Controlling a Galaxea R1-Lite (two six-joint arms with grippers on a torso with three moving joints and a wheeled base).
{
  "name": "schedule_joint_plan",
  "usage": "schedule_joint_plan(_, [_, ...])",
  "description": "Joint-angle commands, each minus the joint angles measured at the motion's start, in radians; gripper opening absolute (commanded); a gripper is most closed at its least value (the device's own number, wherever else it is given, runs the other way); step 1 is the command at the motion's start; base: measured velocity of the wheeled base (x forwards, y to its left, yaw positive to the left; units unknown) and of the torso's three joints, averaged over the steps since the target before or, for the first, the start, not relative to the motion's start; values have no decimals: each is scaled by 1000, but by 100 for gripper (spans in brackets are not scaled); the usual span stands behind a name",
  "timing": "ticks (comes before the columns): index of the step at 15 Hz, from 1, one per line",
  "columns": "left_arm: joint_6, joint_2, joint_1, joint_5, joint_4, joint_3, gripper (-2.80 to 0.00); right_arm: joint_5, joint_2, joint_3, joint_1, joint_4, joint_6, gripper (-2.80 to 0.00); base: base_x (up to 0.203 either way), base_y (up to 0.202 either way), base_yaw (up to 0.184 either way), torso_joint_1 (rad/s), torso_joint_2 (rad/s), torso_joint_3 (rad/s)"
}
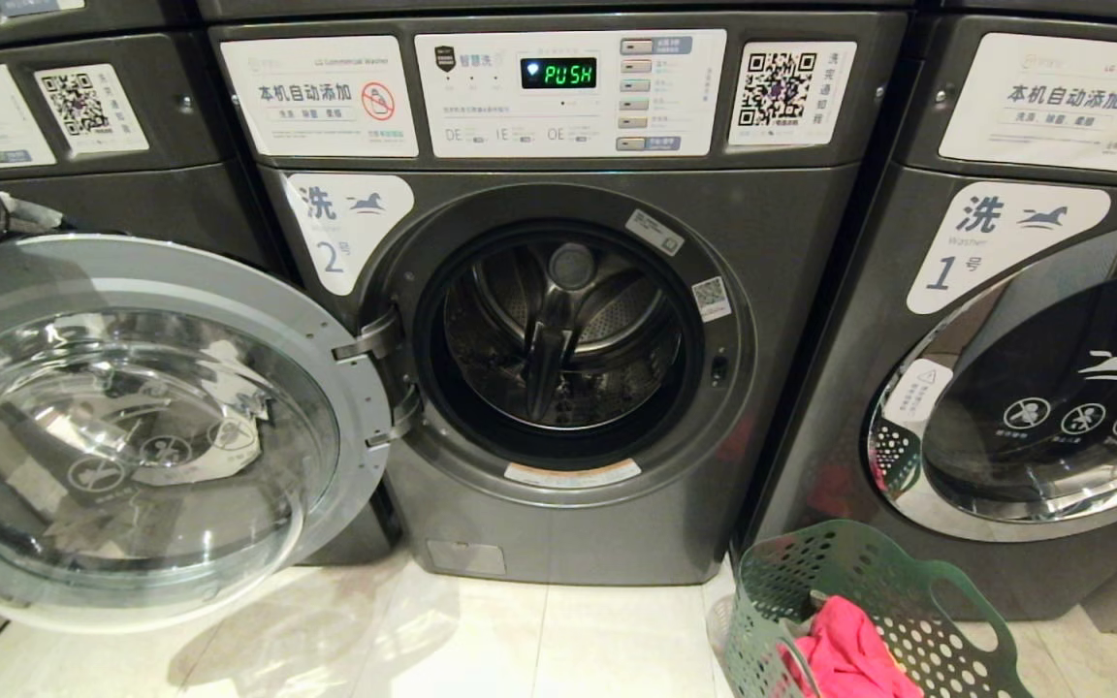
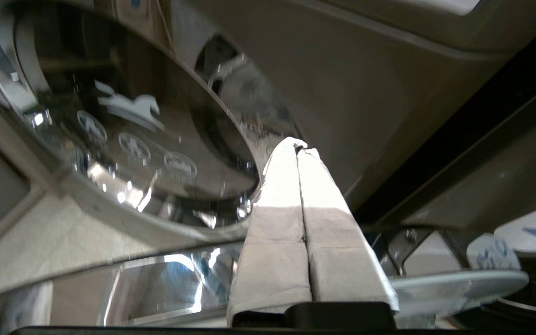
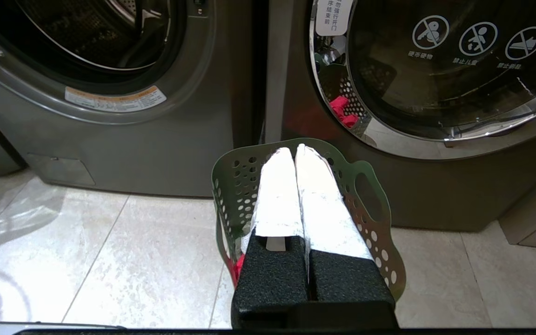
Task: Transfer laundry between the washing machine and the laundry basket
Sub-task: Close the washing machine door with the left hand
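Below right gripper (image 3: 296, 151), pressed together: laundry basket (image 3: 370, 186) holding pink laundry (image 1: 849, 659)

Pale glossy floor tiles (image 1: 481, 640), neighbouring grey washers (image 1: 1034, 320) either side, warm light

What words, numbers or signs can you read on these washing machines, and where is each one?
"PUSH": green display of the open middle washer.
"洗 2号": sticker beside its drum opening.
"洗 1号": sticker on the right washer.
"本机自动添加": white labels on both.
"LG Commercial Washer": right panel.
QR codes and button labels: unreadable.
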Motion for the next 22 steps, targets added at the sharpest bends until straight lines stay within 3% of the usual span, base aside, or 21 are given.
schedule_joint_plan(1, [-3, -10, 0, -2, 37, 1, -280, 0, 1, 0, 0, 0, -1, -280, 0, 0, 0, 0, 0, 0])
schedule_joint_plan(11, [1, -156, -14, -54, 473, 1, -280, -4, 2, 0, 0, -2, 24, -280, 0, 0, 0, 0, 0, 0])
schedule_joint_plan(15, [-3, -233, -57, -59, 621, 1, -280, -4, 2, 0, 0, -2, 33, -280, 0, 0, 0, 0, 0, 0])
schedule_joint_plan(19, [-6, -334, -113, -142, 803, 1, -280, -4, 2, 0, 0, -2, 33, -280, 0, 0, 0, 0, 0, 0])
schedule_joint_plan(22, [-53, -374, -177, -150, 839, 0, -280, -4, 2, 0, 0, -2, 34, -280, 0, 0, 0, 0, 0, 0])
